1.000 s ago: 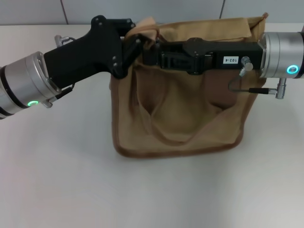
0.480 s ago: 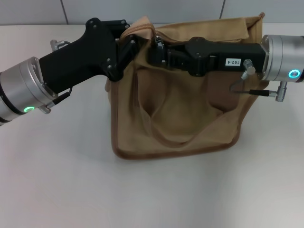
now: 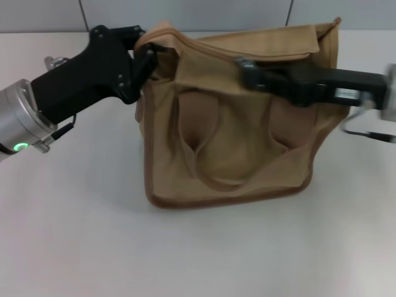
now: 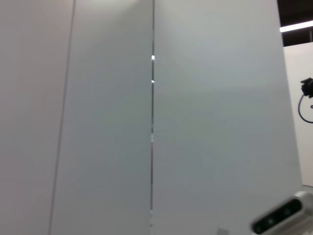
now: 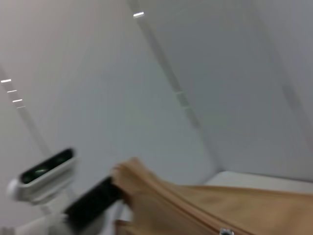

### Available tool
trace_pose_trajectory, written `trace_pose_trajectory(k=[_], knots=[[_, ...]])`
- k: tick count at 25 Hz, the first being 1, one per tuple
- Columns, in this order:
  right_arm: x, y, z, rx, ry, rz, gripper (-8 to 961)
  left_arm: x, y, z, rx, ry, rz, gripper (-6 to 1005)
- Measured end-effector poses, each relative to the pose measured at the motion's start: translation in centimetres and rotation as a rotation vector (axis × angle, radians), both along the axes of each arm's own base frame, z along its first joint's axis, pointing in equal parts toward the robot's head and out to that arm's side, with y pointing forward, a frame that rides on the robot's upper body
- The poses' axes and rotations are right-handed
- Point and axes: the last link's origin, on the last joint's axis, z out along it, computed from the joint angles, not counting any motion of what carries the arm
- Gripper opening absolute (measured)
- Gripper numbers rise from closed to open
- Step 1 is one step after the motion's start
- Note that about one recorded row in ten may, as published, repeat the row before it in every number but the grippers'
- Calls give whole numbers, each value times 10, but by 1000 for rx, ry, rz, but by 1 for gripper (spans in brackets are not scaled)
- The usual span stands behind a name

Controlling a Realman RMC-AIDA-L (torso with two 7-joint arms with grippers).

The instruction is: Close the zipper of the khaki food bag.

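The khaki food bag [image 3: 229, 130] stands upright on the white table, its two handle straps hanging down its front. My left gripper [image 3: 150, 57] is shut on the bag's top left corner and holds it up. My right gripper [image 3: 243, 64] reaches in from the right along the bag's top edge, its narrow tip closed on the small silver pull tab of the zipper. In the right wrist view the bag's top [image 5: 205, 205] shows with the tan zipper line [image 5: 193, 215] and the silver pull tab [image 5: 226, 231] at the frame's edge. The left wrist view shows no bag.
The white table [image 3: 80, 235] spreads in front and to the left of the bag. A grey panelled wall [image 3: 204, 12] runs behind it. The left arm's black body [image 3: 80, 80] slants in from the left, and the right arm [image 3: 346, 86] crosses the bag's upper right.
My right gripper has slid to the right along the bag's top, from near the left corner to about the middle. My left gripper has drawn the left corner slightly left.
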Motion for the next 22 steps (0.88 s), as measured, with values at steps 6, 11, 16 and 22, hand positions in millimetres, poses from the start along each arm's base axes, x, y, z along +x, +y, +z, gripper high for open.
trace_pose_trajectory(k=[6,11,16,22], knots=[[39,-30,51,136,57,-77,11,-5,2,3,15,10,23,84],[45,-56,68,180,152,28,48,-3,5,3,14,16,26,91],[58,-95,55,149,103,240,110,-2,9,1,3,23,45,97],[73,-117,29,35,-16,364,384,-4,9,1,-6,18,61,105]])
